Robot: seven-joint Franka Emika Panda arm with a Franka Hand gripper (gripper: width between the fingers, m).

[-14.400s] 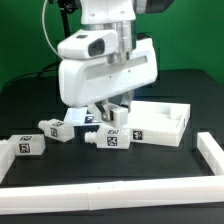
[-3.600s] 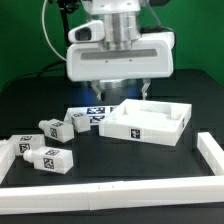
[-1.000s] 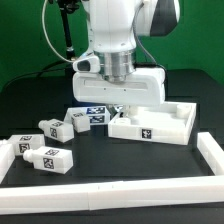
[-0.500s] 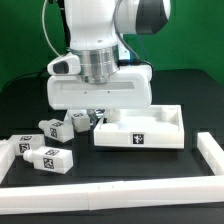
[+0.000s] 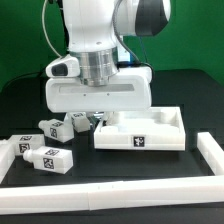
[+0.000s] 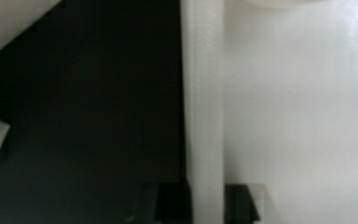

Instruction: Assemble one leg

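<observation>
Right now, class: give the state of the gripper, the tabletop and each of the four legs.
Tabletop: flat on the table, open side up, no leg seen fitted.
Gripper: shut on the tabletop's wall.
Front leg: loose, on its side.
Leg farthest to the exterior view's left: loose, on its side.
Middle leg: loose, on its side.
Leg nearest the tabletop: loose, on its side.

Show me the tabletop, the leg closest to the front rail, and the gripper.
tabletop (image 5: pixel 112 139): exterior view, on its front wall.
leg (image 5: pixel 50 158): exterior view, on its tagged face.
gripper (image 6: pixel 202 200): wrist view, midway between its fingertips, which sit either side of the tabletop's wall.
</observation>
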